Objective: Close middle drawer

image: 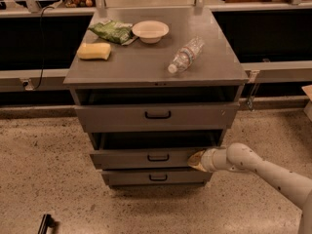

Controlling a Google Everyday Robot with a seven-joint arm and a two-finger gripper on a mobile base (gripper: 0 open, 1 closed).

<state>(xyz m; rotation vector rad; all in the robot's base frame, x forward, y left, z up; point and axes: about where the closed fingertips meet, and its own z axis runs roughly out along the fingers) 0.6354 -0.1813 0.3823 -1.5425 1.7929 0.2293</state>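
My gripper (196, 160) touches the drawer's (126, 159) front; its handle (158, 157) sits just left. I'm closed.

Legible text, labels, brands, numbers, signs: none that you can read in the camera view.

Item 1: plastic bottle (186, 55), lying near the right edge of the surface (141, 67); any print on it is too small to tell.

Item 2: green bag (113, 31), at the back left corner of the surface; its markings cannot be made out.

Item 3: gripper (196, 160), at the right end of the middle drawer (141, 158) front panel; you can read no marking on either.
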